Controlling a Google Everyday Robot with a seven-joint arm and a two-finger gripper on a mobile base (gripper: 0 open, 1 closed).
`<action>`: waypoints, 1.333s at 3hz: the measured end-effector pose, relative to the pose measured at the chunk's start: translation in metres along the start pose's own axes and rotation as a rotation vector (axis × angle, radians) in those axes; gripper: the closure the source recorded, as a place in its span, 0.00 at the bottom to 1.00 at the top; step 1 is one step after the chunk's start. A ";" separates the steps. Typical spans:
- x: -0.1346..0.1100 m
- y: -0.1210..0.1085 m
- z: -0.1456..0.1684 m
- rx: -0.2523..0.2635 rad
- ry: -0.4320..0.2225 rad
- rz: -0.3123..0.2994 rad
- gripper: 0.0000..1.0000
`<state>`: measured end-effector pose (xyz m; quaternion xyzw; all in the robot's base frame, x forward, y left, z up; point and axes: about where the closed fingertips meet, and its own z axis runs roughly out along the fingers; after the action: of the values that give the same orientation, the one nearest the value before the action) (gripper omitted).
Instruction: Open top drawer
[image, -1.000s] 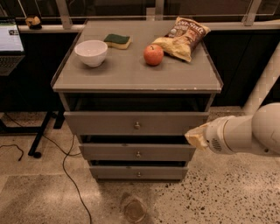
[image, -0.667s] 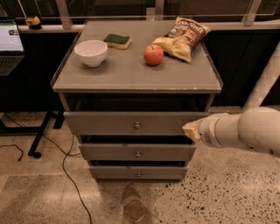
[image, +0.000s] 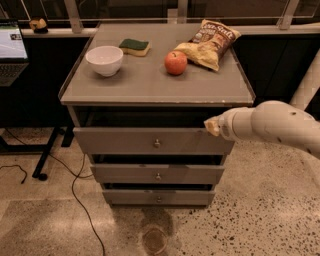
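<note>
Item 1. top drawer: uppermost and largest of three grey fronts, directly under the cabinet top. Knob at its centre, not held. A dark gap shows above the front panel, so I judge it partly out; most of its travel seems left.

Item 2. gripper: mine, at the top drawer's upper right corner, level with its top edge and well to the right of the knob. Touching the panel or just beside it, I cannot tell; parted or closed, I cannot tell.

Item 3. middle drawer and bottom drawer: below the top drawer, each set further back, knobs untouched.

Item 4. Above the top drawer, on the cabinet top: bowl at left, sponge behind it, apple centre, chip bag at right.

Remaining, in my judgement: pull the drawer further out.
</note>
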<state>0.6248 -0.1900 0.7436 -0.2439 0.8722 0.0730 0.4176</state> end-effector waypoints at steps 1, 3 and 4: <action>-0.005 -0.001 0.001 -0.004 -0.004 -0.001 1.00; 0.010 -0.022 0.017 0.116 -0.009 0.055 1.00; 0.010 -0.039 0.025 0.166 -0.032 0.088 1.00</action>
<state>0.6556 -0.2191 0.7232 -0.1687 0.8784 0.0224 0.4466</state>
